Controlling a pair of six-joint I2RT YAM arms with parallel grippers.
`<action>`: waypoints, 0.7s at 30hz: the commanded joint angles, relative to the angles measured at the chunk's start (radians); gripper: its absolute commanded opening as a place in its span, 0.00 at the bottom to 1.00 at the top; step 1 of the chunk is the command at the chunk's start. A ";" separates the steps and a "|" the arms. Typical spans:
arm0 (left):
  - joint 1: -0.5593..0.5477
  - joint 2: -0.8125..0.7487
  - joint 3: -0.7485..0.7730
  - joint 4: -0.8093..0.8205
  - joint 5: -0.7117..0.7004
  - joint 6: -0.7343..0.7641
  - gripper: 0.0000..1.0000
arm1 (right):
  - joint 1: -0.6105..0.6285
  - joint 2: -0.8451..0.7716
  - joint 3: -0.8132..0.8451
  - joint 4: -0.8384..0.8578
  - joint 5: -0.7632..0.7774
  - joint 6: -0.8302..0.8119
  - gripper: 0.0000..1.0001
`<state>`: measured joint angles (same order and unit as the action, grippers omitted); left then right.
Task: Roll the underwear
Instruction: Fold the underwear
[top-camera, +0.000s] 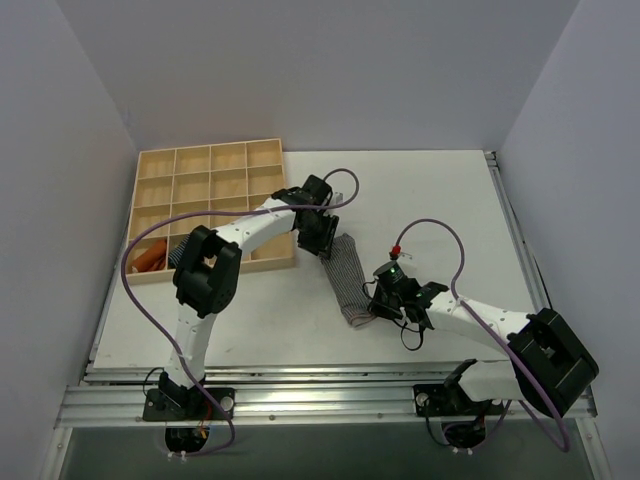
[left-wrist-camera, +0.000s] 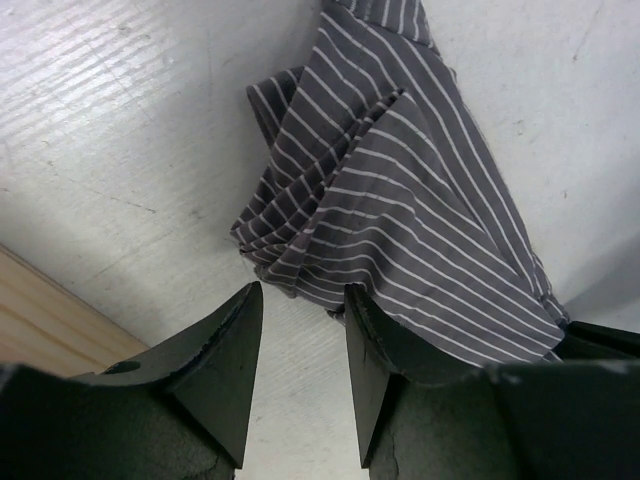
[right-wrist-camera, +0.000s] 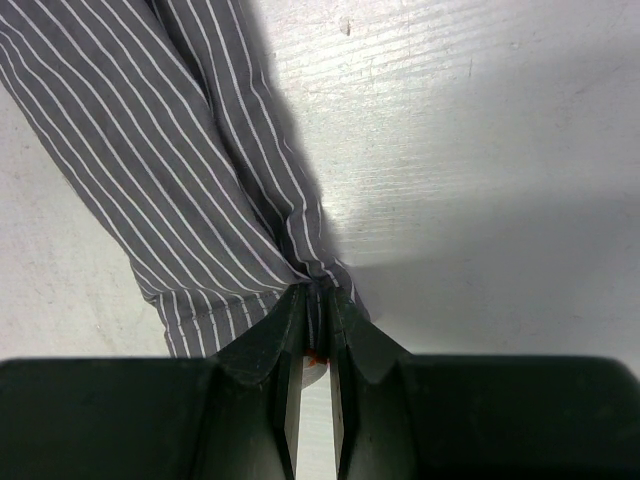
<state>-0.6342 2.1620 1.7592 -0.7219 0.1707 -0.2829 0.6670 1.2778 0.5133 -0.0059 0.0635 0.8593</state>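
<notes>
Pale wood tray (top-camera: 210, 149) with many compartments sits at the far left of the white table (top-camera: 450, 200); something orange (top-camera: 150, 259) shows in its near-left compartment, partly behind a purple cable (top-camera: 125, 275). Just right of the tray, the left gripper (left-wrist-camera: 300, 375) hangs over the far end of the underwear (top-camera: 350, 280). Its jaws stand apart with only bare table between them, and the bunched cloth edge lies just beyond the fingertips. The underwear is grey with thin white stripes. It lies on the table as a long, narrow folded strip running from the left gripper towards the near right. At its near end, the right gripper (right-wrist-camera: 315, 310) has its jaws almost together, pinching a fold of the striped cloth at the tips. A small orange speck shows between the jaws; what it is cannot be told.
</notes>
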 joint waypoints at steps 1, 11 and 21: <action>0.008 0.009 0.006 0.012 -0.051 0.013 0.47 | -0.012 -0.008 -0.016 -0.117 0.041 -0.028 0.00; 0.001 0.025 -0.018 -0.002 -0.069 0.024 0.44 | -0.020 -0.003 -0.010 -0.114 0.039 -0.032 0.00; -0.016 0.042 0.012 -0.016 -0.131 0.071 0.03 | -0.032 -0.003 -0.001 -0.132 0.044 -0.042 0.00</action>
<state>-0.6415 2.2051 1.7412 -0.7269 0.0971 -0.2501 0.6518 1.2739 0.5133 -0.0147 0.0624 0.8448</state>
